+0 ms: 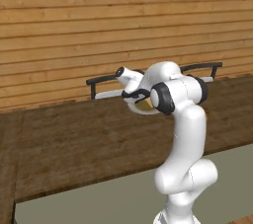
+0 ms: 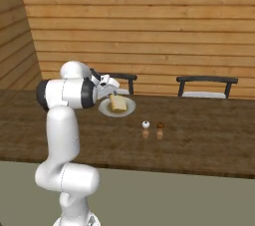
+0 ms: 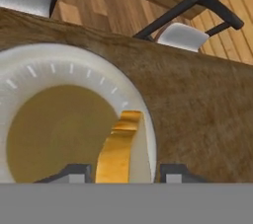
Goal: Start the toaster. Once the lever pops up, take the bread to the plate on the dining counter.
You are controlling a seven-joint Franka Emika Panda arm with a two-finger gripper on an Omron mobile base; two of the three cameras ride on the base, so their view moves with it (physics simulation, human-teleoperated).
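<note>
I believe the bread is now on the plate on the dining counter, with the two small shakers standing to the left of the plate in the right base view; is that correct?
Not quite: the two small shakers stand to the right of the plate, nearer the camera, as the right base view shows. The rest holds: the bread is on the plate on the dining counter.

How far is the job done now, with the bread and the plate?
Nearly done. The bread is already at the plate on the dining counter, standing tilted on it. In hand: the pincer has its tips apart on either side of the slice. Left: pull the pincer away; whether the bread then settles flat is uncertain.
</note>
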